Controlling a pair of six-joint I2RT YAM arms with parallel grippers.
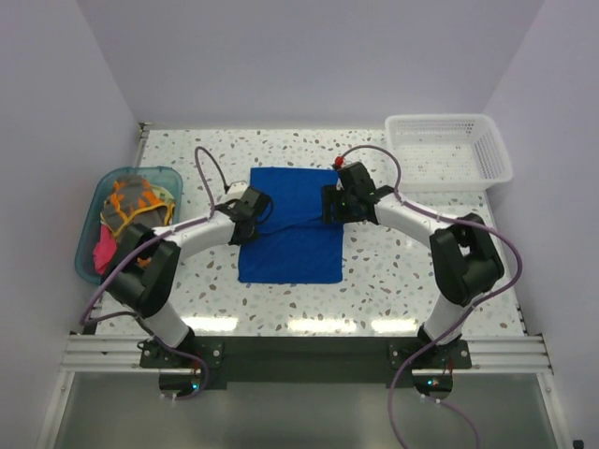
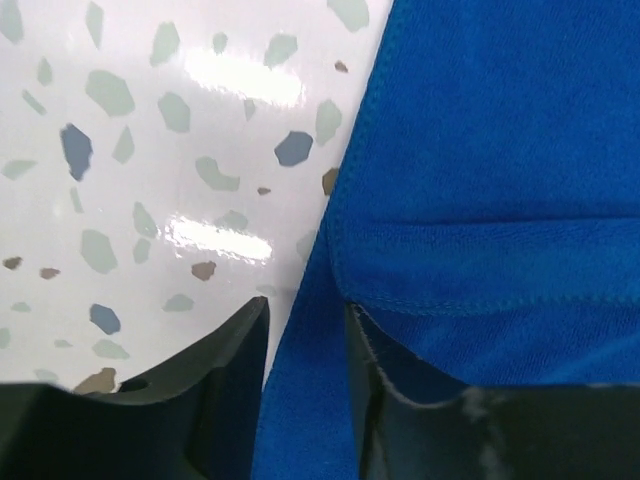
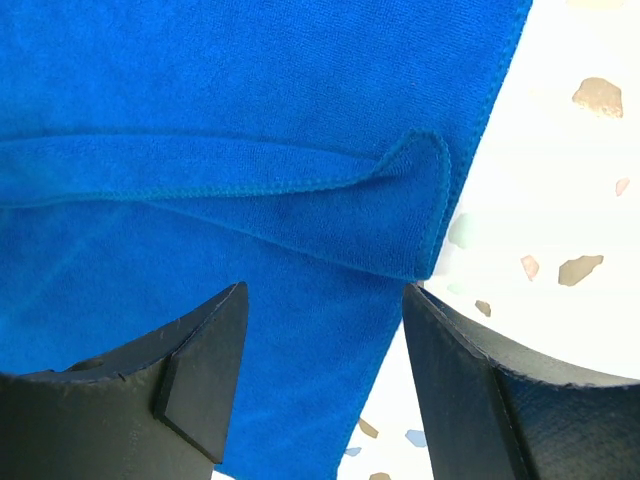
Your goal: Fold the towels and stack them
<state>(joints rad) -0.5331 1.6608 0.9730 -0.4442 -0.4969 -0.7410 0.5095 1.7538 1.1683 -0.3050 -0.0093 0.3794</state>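
A royal blue towel (image 1: 292, 229) lies spread on the speckled table between the two arms. My left gripper (image 1: 251, 208) is at its left edge. In the left wrist view the jaws (image 2: 305, 335) stand narrow, with a strip of blue towel (image 2: 480, 150) filling the gap between them. My right gripper (image 1: 334, 204) is at the towel's right edge. In the right wrist view it (image 3: 325, 320) is open and straddles that edge, with a small folded-over flap of blue towel (image 3: 200, 80) just beyond its fingertips. More towels (image 1: 131, 208), orange with grey and pink, are piled in the teal tub.
The translucent teal tub (image 1: 92, 267) sits at the table's left edge. A white mesh basket (image 1: 449, 150) stands at the back right. Pale lavender walls close in the table at the back and on both sides.
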